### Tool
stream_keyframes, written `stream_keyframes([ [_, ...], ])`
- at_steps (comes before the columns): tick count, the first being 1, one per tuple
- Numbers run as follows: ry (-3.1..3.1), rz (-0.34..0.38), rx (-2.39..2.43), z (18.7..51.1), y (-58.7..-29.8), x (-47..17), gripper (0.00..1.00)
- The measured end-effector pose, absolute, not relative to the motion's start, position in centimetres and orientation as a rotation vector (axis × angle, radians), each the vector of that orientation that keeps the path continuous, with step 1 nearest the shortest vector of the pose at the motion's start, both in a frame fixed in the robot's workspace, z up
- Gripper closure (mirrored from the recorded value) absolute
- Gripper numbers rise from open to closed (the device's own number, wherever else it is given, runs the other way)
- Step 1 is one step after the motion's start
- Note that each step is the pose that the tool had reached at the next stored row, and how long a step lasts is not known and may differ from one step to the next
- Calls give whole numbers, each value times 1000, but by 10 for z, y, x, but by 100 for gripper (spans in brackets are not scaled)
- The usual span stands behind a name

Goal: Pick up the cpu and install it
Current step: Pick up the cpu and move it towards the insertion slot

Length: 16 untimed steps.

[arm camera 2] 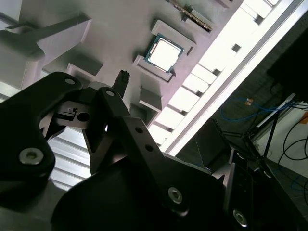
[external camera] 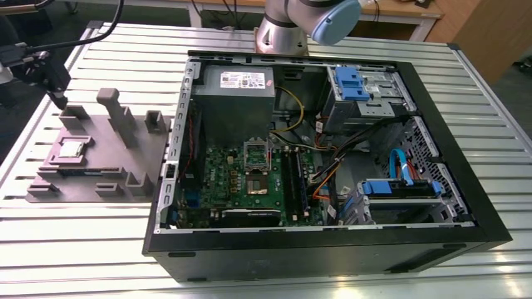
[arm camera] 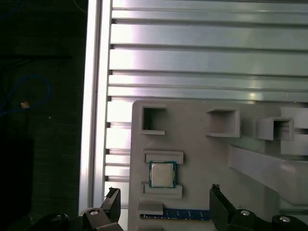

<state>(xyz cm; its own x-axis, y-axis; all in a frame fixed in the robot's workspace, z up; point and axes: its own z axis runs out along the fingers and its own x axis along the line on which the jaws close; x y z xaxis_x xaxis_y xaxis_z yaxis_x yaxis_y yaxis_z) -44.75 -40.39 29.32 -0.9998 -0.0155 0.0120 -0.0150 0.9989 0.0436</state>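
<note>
The cpu point(external camera: 71, 148) is a small silver-topped square lying flat in a recess of the grey holder block point(external camera: 124, 159) at the exterior view's left. Both wrist views show the cpu point(arm camera: 162, 174) point(arm camera 2: 164, 53) from above. My gripper point(external camera: 57, 99) hangs over the far end of the block, above the chip and apart from it. In the first wrist view the gripper point(arm camera: 162, 189) is open, its two black fingertips point(arm camera: 112, 193) spread wide on either side of the chip's pocket. The green motherboard point(external camera: 241, 187), with its socket point(external camera: 256, 168), lies inside the open computer case.
The black computer case point(external camera: 449, 156) holds a grey power supply box point(external camera: 237, 93), blue drive brackets point(external camera: 349, 84) and loose cables. Grey posts point(external camera: 109, 103) rise from the holder block. A blue-edged strip point(arm camera: 185, 214) lies in a slot beside the chip. The slatted table's edge point(arm camera: 91, 120) runs close by.
</note>
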Motion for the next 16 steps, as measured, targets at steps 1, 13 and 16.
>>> stream_keyframes([
  [1, -3129, -68, 24, 292, -404, -447, 18],
  [13, -3128, -68, 22, 276, -406, -447, 18],
  [16, -3129, -68, 20, 273, -408, -447, 18],
])
